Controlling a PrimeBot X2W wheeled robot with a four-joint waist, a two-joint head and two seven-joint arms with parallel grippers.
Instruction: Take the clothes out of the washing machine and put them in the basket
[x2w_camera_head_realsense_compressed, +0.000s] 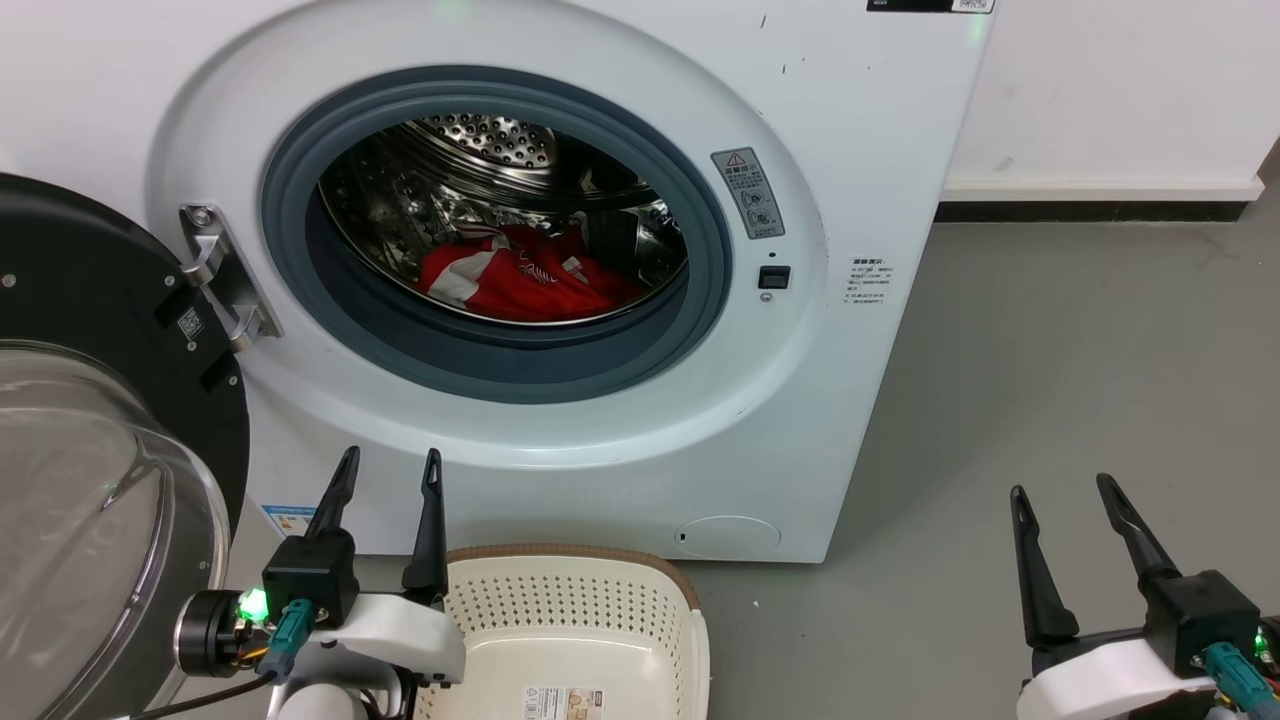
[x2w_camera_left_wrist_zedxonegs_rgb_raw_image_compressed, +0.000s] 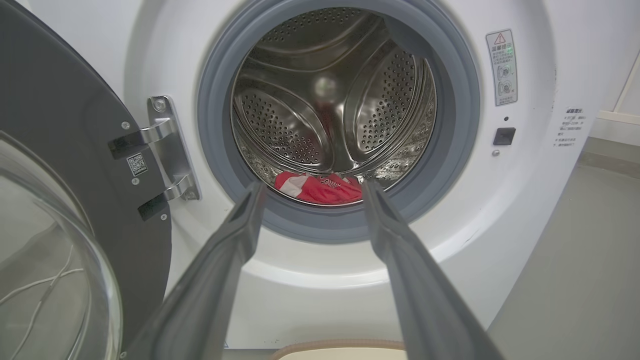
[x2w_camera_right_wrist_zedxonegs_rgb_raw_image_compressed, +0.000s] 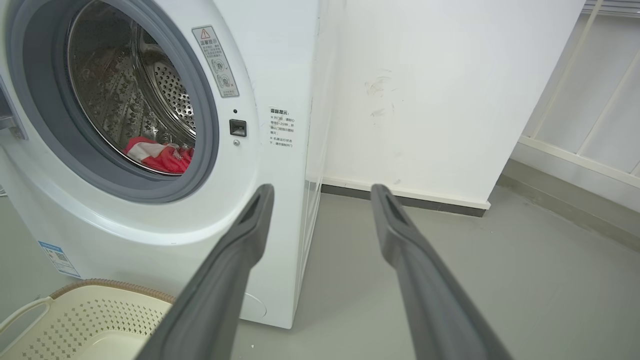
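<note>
Washing machine (x2w_camera_head_realsense_compressed: 850, 150) with its door (x2w_camera_head_realsense_compressed: 90, 260) standing open, head view. White cabinet occupies the upper left and centre of the frame. The black-framed glass door hangs from a metal hinge (x2w_camera_head_realsense_compressed: 225, 275) at the left edge. Inside the grey-rimmed porthole (x2w_camera_head_realsense_compressed: 500, 365) the clothes (x2w_camera_head_realsense_compressed: 520, 282), a red bundle with white panels, lie on the bottom of the perforated steel drum (x2w_camera_head_realsense_compressed: 485, 140). Basket (x2w_camera_head_realsense_compressed: 570, 600), cream with a brown rim, stands on the grey floor (x2w_camera_head_realsense_compressed: 1050, 400) at the bottom centre, just in front of the machine and below the porthole. A paper label (x2w_camera_head_realsense_compressed: 563, 702) lies on its base.

Left gripper (x2w_camera_head_realsense_compressed: 391, 452) sits at the lower left, just beside the basket's left rim. Its fingers (x2w_camera_head_realsense_compressed: 430, 520) are spread apart and released, grasping nothing, with the tips showing against the machine's lower front panel. Right gripper (x2w_camera_head_realsense_compressed: 1061, 485) sits at the lower right, above bare floor and well apart from the machine. Its fingers (x2w_camera_head_realsense_compressed: 1035, 570) are likewise spread and released.

Left wrist view: both fingers frame the lower rim of the porthole, and the red bundle shows between their tips, inside the drum. Right wrist view: fingers point toward the machine's right front corner and the white wall (x2w_camera_right_wrist_zedxonegs_rgb_raw_image_compressed: 425, 100). The clothes appear at the upper left of that frame and the basket at the lower left.
</note>
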